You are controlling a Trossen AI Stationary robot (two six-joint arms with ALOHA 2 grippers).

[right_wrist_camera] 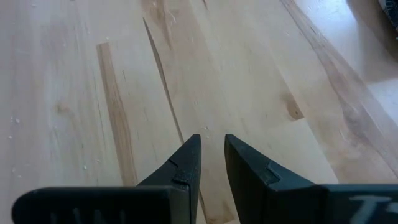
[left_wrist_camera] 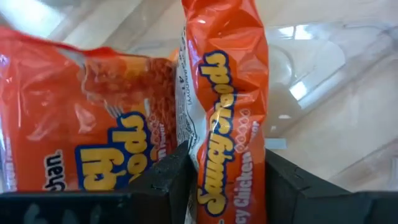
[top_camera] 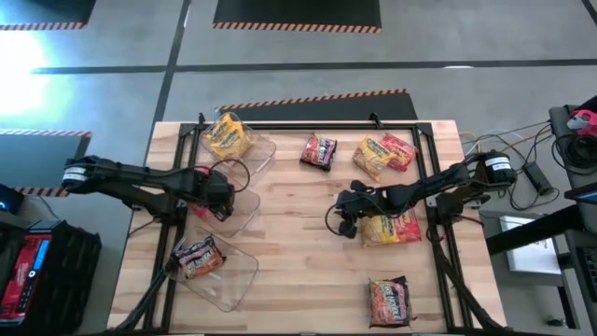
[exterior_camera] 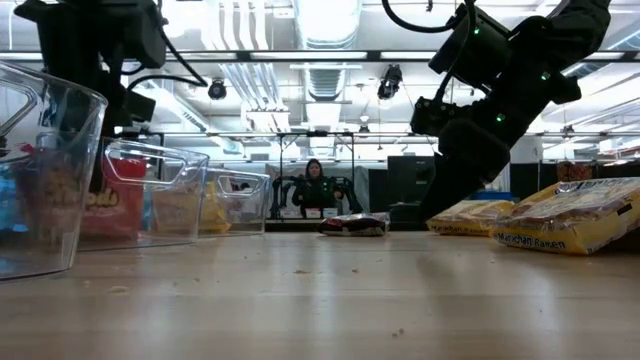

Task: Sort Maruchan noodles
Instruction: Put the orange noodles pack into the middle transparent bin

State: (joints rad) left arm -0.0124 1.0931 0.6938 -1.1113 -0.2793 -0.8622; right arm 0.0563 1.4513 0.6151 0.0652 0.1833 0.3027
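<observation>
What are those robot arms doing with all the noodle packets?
They are sorting ramen into clear bins. The left gripper pinches an orange packet over the middle bin, where another orange packet already lies. The right gripper is empty, fingers nearly closed, above bare table. More packets wait on the table's right side.

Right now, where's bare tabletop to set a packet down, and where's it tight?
Free: the middle strip of the table between the clear bins on the left and the right gripper, running to the near edge beside the dark packet. Tight: the far right, where yellow and red packets overlap, and around the left gripper, which grips an orange packet over the bins.
</observation>
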